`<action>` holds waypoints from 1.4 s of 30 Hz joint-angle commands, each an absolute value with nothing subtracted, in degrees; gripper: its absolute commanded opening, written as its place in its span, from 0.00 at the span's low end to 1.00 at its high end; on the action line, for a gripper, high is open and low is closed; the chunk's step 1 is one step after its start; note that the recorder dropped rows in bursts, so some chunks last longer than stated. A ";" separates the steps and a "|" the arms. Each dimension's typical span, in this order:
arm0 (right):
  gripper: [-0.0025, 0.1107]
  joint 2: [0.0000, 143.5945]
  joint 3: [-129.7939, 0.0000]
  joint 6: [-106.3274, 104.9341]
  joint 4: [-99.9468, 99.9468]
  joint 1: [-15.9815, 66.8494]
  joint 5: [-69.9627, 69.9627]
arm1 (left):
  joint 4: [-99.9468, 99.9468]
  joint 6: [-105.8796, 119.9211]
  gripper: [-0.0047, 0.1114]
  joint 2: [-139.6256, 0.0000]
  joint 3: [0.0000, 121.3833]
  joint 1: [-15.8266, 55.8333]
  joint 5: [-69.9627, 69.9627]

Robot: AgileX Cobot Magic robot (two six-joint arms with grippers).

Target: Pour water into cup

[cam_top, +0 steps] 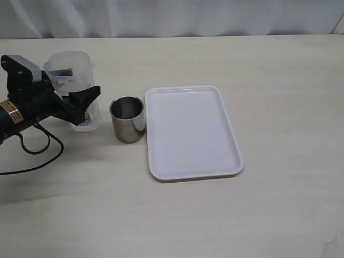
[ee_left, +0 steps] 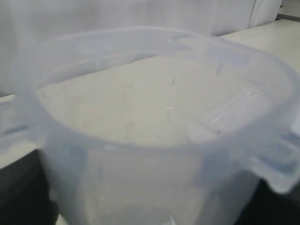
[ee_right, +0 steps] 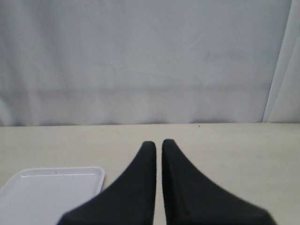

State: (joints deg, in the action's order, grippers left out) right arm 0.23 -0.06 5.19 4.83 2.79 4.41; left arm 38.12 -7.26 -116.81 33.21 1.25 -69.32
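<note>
On the table (cam_top: 269, 215), the white tray (cam_top: 191, 161) lies flat at the centre of the frame. The steel cup (cam_top: 128, 119) stands upright just beside the tray's left edge. Further back, at the left, the left gripper (cam_top: 79, 88) has its jaws on both sides of the plastic container (cam_top: 70, 67); I cannot tell if they press it. The right gripper (ee_right: 158, 154) has its jaws clenched on nothing.

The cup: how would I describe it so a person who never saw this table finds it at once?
Find the white tray near the middle of the table. Close beside its left edge, in the exterior view, stands the cup, between tray and a taller translucent plastic container. It alone is shiny steel, short, handleless, dark inside.
</note>
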 commanded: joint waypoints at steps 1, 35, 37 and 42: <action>0.06 0.00 0.00 5.20 4.99 2.66 0.99 | 38.97 -7.56 0.44 -116.82 33.48 1.41 -69.96; 0.84 18.10 -6.31 38.12 28.18 2.76 -30.97 | 38.32 -7.69 0.04 -116.82 33.48 1.41 -69.96; 0.90 23.08 -8.43 40.59 34.74 2.76 -33.38 | 38.32 -7.69 0.04 -116.82 33.48 1.41 -69.96; 0.90 38.36 -12.45 41.87 48.74 2.76 -47.17 | 38.32 -7.69 0.04 -116.82 33.48 1.41 -69.96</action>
